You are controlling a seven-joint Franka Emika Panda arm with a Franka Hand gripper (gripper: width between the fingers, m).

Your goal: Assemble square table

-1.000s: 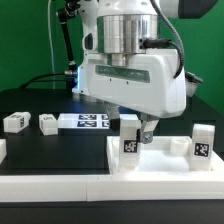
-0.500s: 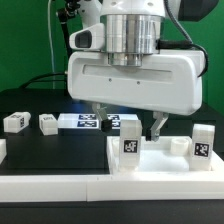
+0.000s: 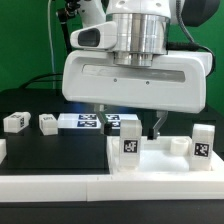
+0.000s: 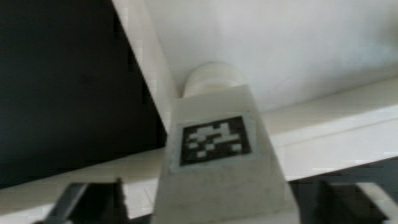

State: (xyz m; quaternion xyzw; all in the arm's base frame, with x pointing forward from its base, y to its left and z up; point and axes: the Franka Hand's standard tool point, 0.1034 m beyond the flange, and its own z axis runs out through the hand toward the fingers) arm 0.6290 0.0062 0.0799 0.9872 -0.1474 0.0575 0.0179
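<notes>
Your hand (image 3: 128, 122) hangs half-open astride the upright leg (image 4: 217, 150) at the panel (image 3: 165, 162) corner, lined up to clamp it; can't tell if the pads touch it.

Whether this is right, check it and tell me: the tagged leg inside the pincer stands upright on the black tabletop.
Not quite. The tagged leg inside the pincer does stand upright, but on the white square panel, not on the black tabletop. The wrist view shows its foot resting on the panel, with the black surface off to one side.
</notes>
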